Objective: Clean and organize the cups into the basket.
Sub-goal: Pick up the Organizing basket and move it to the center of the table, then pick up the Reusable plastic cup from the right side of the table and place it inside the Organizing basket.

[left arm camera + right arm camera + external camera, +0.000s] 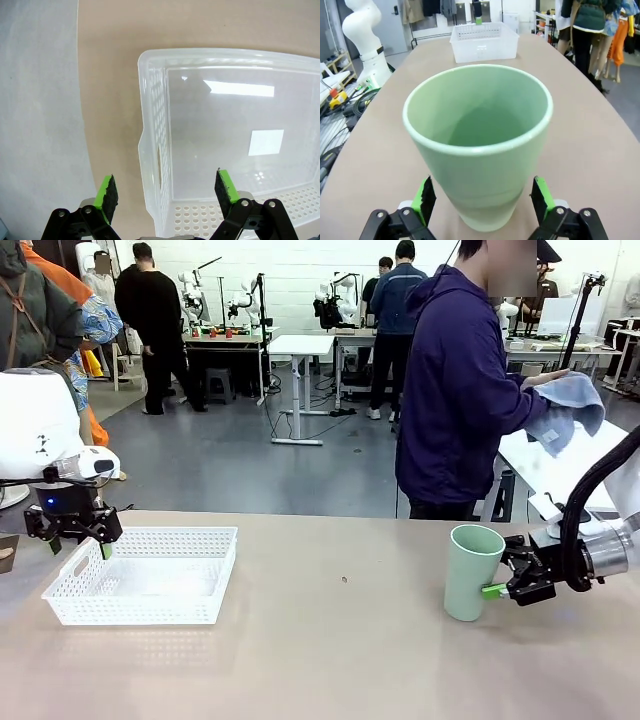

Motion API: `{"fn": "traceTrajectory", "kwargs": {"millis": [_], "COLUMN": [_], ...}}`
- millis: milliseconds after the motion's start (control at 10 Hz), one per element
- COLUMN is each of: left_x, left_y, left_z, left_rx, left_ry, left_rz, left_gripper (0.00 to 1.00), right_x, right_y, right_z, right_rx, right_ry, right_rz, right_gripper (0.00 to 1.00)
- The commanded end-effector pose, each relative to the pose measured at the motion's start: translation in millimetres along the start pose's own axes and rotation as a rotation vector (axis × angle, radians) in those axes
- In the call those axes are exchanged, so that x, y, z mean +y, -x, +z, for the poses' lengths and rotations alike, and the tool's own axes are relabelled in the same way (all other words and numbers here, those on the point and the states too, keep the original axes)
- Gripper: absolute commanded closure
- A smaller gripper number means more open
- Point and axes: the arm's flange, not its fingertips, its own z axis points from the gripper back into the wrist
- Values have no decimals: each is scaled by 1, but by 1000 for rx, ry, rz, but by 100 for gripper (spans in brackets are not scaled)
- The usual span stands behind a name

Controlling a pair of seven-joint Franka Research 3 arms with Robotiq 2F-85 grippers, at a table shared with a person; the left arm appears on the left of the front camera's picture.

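— Grey workshop floor and white desks fill the background; what sits in front of them?
— Across the front view runs a long beige tabletop (330, 660). At its far side stands a person in a dark blue hooded top (450, 410), holding a pale blue cloth (572, 405).
— And the basket?
— It's a shallow rectangular white plastic basket with lattice sides (130, 608), flat on the table's left part. The left gripper (80, 548) hangs over its left short end, jaws wide apart. The left wrist view adds detail: one green pad (106, 192) is over bare table outside the wall and the other is over the basket's glossy floor. The handle cutout is in the wall between them.
— The cup?
— That's a pale mint green tapered tumbler (470, 575), upright on the table's right part, well apart from the basket. The right gripper (503, 572) comes in sideways, jaws spread either side of its lower half. The right wrist view looks into the open mouth and shows the pads flanking the wall; whether they touch it I cannot tell.
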Motion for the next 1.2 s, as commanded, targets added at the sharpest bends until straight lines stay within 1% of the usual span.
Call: {"fn": "traceTrajectory", "kwargs": {"millis": [0, 100, 500, 800, 900, 1000, 1100], "left_x": [1, 0, -5, -6, -7, -5, -4], "left_y": [-4, -8, -23, -26, -27, -25, -25], "left_z": [-9, -11, -34, -42, -41, -41, -41], "left_rx": [-45, -46, 19, 31, 19, 29, 31], "left_ry": [7, 3, 46, 46, 70, 55, 52], "left_rz": [-19, -16, -33, -19, -33, -30, -33], "left_gripper": [0, 0, 0, 0, 9, 59, 68], "right_x": [-7, -9, -18, -20, -21, -19, -19], "right_y": [6, 6, 9, 10, 11, 12, 11], "right_z": [-13, -16, -26, -31, -31, -30, -30], "right_rx": [-37, -47, -64, -80, -90, -86, -89], "right_ry": [7, 3, -17, -35, -67, -69, -71], "right_rz": [42, 29, -3, 18, 25, 21, 17], "right_gripper": [0, 0, 0, 0, 10, 58, 68]}}
